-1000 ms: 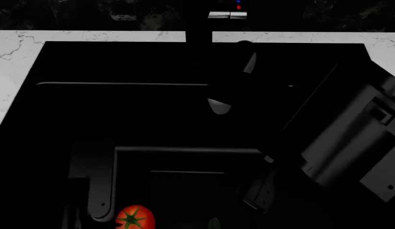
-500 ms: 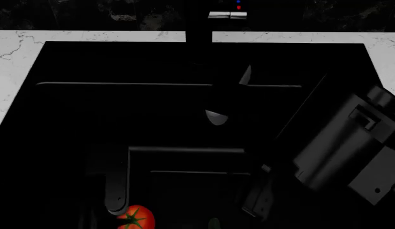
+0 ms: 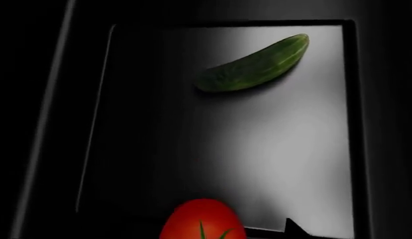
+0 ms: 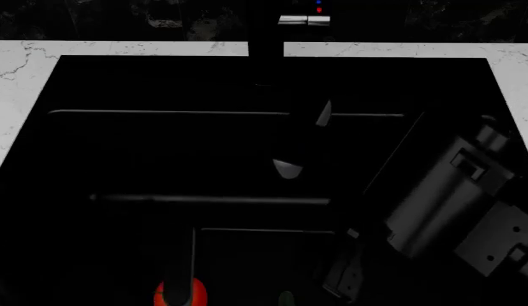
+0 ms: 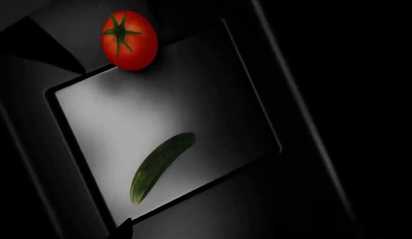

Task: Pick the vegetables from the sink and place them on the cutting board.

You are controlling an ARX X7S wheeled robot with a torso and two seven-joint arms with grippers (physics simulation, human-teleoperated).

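Observation:
The red tomato [image 3: 202, 221] and the dark green cucumber [image 3: 254, 64] lie apart on the floor of the black sink [image 4: 162, 83]. In the head view the tomato [image 4: 172, 294] is half hidden at the bottom edge under my left gripper [image 4: 182, 280], and only the cucumber's tip [image 4: 286, 298] shows. My left gripper is open right over the tomato; one fingertip [image 3: 293, 230] shows beside it without touching. My right gripper [image 4: 342, 274] hangs open and empty over the basin, away from the cucumber [image 5: 159, 167] and the tomato [image 5: 130, 40]. The cutting board is out of view.
White marble counter [image 4: 17, 76] frames the sink on the left and at the back. The black faucet [image 4: 266, 38] stands at the back centre. My bulky right arm [image 4: 451, 197] crosses the sink's right side.
My left gripper has moved right and down over the tomato, which it now partly covers in the head view. My right arm has shifted a little down and left.

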